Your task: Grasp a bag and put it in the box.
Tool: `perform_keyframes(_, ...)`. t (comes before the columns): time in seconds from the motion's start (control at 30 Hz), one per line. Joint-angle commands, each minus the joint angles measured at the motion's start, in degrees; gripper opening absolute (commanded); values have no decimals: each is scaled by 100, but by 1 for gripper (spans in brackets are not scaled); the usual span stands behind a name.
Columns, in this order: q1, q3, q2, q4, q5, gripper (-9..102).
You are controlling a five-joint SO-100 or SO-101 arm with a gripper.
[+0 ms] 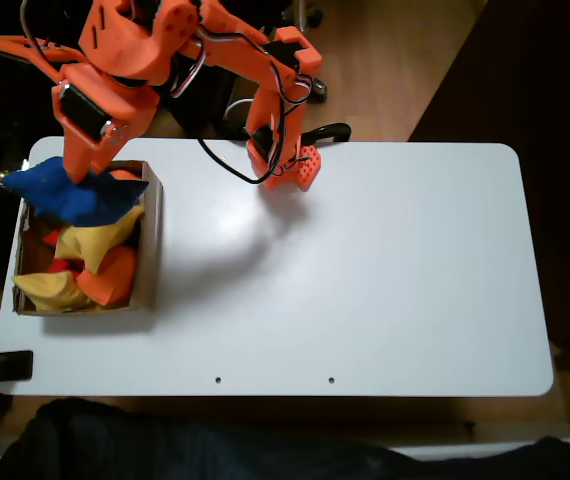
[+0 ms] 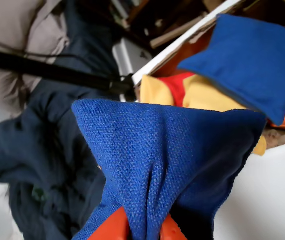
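In the wrist view, two orange fingertips [image 2: 112, 227] of the claw [image 2: 141, 231] are seen at the bottom edge, pinched closed on the bag [image 2: 167, 160], whose royal-blue woven fabric is gathered into a fold between them and spreads upward into two wide corners. Beyond the held bag, a second blue beanbag [image 2: 255, 57] is seen lying on top of yellow beanbags [image 2: 202, 95] and a red patch [image 2: 181, 85], with a strip of orange at the right edge, all inside the box [image 2: 182, 47], whose pale rim runs diagonally across the upper part of the frame. To the left of the box, dark blue cloth [image 2: 37, 150] is seen, crossed by a black bar [image 2: 47, 72]. In the fixed view, the bag [image 1: 70, 195] is held above the far end of the box [image 1: 153, 250], overlapping its far rim and reaching past its left wall; whether it touches the contents below cannot be told. The box stands at the left end of the white bench [image 1: 365, 270], and yellow beanbags [image 1: 95, 240] and orange beanbags [image 1: 110, 278] are piled in it. The orange arm [image 1: 125, 60] is seen reaching over the box from its base [image 1: 285, 165], which is fixed at the far edge of the bench.
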Motion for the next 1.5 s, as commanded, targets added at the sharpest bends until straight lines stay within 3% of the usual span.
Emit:
perform_keyframes(0.0, 141, -448, -79, -343, 88, 0)
perform_keyframes(1.47, 501, -1635, -2821, -1696, 1960, 0)
